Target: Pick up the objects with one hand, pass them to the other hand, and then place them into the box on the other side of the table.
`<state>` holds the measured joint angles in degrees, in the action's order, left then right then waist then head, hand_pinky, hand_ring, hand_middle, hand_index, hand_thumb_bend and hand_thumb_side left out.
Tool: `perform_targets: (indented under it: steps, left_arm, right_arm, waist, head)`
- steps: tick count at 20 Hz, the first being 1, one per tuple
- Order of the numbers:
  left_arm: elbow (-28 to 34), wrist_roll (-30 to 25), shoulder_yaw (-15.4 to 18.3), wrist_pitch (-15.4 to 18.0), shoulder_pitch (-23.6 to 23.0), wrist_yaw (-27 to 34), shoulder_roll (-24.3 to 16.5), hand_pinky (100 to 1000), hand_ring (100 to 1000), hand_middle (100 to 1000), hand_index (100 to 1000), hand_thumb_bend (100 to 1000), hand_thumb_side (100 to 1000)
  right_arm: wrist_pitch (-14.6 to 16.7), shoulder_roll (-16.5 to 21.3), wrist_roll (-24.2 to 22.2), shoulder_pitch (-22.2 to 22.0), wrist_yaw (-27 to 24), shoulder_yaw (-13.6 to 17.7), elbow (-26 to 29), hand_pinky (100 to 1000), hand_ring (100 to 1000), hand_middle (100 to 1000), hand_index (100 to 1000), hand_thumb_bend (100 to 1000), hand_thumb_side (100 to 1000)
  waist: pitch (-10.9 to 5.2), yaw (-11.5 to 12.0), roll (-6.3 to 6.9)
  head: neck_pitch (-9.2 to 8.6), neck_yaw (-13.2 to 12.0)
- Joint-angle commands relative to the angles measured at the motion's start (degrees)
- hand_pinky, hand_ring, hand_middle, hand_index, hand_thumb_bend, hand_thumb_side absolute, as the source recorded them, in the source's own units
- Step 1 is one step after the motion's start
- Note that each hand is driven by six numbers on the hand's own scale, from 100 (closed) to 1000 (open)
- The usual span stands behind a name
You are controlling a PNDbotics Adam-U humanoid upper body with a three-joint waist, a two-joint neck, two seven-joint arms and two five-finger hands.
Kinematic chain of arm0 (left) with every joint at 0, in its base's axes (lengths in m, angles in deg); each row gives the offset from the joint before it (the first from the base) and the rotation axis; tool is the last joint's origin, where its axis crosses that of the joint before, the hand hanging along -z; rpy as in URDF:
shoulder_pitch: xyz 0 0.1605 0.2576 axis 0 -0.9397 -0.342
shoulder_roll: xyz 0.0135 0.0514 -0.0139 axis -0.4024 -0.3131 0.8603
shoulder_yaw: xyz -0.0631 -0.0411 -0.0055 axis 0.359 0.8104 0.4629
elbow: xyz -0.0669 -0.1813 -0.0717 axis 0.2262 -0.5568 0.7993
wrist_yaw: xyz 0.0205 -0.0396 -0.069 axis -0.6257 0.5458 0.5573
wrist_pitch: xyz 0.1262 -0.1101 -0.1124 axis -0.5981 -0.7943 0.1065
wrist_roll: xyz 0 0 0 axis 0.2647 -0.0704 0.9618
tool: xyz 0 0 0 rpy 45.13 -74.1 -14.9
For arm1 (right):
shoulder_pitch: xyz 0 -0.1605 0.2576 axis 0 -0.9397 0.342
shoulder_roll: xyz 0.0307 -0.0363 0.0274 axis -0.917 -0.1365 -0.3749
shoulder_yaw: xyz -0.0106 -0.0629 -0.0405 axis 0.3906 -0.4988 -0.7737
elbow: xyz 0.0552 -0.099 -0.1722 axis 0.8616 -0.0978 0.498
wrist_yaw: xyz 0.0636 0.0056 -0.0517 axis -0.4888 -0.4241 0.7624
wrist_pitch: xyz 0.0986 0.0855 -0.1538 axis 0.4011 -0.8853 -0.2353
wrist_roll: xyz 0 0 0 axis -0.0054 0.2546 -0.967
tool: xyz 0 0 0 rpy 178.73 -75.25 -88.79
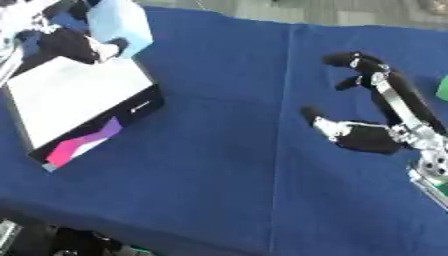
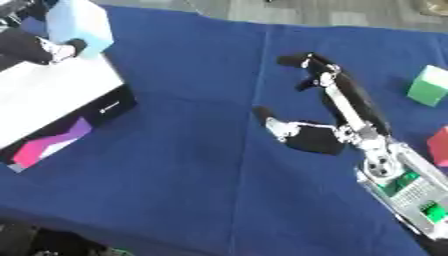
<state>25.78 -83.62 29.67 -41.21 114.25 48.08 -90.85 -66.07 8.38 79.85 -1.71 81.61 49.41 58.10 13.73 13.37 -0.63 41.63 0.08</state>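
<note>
Starting at the far left: the left hand is up in the top corner with its fingers wrapped around a light blue block, holding it right at the far edge of the box. That box is white on top with black sides and a pink and purple patch on its near corner, and it sits askew on the blue tablecloth.

Moving across, the middle of the cloth has just a crease running down it. Then there's the right hand, spread open with fingers straight, palm well above the cloth and holding nothing.

Further right, a green block sits on the cloth well apart from that hand, and a red block peeks in at the right edge just below it.
</note>
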Motion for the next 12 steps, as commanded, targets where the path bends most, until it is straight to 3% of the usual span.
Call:
perform_targets:
  steps: [1, 12]
  left_arm:
    - [-1.7, 0.8, 2.0, 0.4, 0.3, -0.3, -2.7, 754, 604, 487, 425, 100, 100]
    - [-9.5, 2.8, 5.1, 1.3, -1.7, -2.0, -3.2, 753, 608, 494, 440, 100, 100]
  right_arm:
    - [-0.2, 1.4, 0.5, 0.1, 0.1, 0.9, 1.2, 686, 897, 813, 848, 409, 382]
    - [0.0, 1.5, 1.9, -0.7, 1.0, 1.5, 1.2, 686, 894, 811, 843, 416, 368]
  waist:
    - [-0.66, -0.2, -0.01]
    - [-0.45, -1.0, -0.67]
  head:
    - [-0.80, -1.1]
    - [-1.24, -2.6]
